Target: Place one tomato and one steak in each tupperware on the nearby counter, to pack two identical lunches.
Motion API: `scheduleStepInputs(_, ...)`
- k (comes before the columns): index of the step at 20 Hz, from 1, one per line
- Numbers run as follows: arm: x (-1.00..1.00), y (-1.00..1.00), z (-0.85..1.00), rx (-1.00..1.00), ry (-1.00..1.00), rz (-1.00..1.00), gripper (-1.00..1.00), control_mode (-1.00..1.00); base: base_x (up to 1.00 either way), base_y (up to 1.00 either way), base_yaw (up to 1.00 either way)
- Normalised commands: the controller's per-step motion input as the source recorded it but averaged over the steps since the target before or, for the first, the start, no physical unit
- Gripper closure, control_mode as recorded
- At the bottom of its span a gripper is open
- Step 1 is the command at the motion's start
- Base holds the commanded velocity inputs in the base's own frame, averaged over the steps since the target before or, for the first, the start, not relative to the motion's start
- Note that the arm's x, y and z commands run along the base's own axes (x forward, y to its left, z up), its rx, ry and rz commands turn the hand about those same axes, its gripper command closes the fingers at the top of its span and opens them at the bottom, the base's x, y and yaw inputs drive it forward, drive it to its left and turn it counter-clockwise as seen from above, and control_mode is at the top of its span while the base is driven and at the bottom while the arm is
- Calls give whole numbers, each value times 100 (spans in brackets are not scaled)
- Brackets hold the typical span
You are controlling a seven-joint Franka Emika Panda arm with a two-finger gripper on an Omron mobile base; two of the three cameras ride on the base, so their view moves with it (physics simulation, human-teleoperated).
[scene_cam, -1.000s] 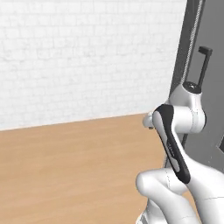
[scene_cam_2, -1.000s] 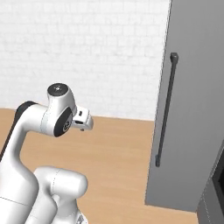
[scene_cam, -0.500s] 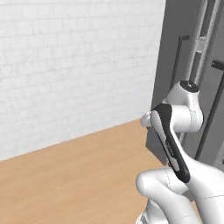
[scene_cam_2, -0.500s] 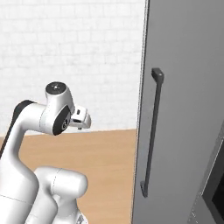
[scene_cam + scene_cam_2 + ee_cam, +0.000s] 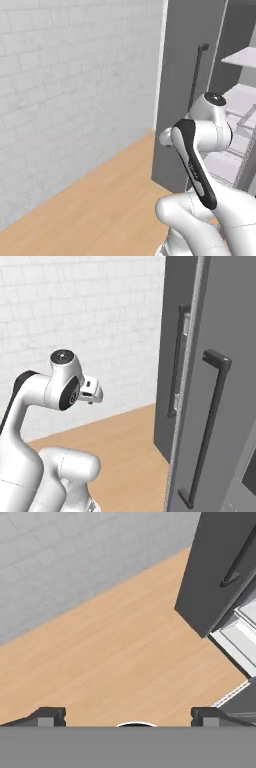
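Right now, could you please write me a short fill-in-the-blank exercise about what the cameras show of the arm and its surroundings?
1. The gripper has its jaws ____ and holds nothing.
2. The tall dark grey door stands ____, showing white shelves behind it.
3. The floor below the hand is light ____ planking.
4. The wall is made of white ____.

Missing words: open; open; wood; bricks

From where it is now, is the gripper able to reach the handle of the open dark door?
Probably not. The open gripper holds nothing, and only bare wood floor lies between it and the door handle, but the gap looks too wide.
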Motion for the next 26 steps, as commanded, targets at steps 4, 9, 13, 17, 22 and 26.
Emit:
scheduleStepInputs(4, 0, 0, 0, 0, 0, 0, -100, 100, 78, 96, -66)
scheduleStepInputs(9, 0, 0, 0, 0, 0, 0, -100, 100, 43, 72, -79)
scheduleStepInputs(13, 0, 0, 0, 0, 0, 0, -100, 100, 23, 54, -86)
scheduleStepInputs(17, 0, 0, 0, 0, 0, 0, -100, 100, 32, 48, -86)
scheduleStepInputs(22, 0, 0, 0, 0, 0, 0, -100, 100, 39, 18, -31)
scheduleStepInputs(26, 0, 0, 0, 0, 0, 0, -100, 100, 62, 0, -5)
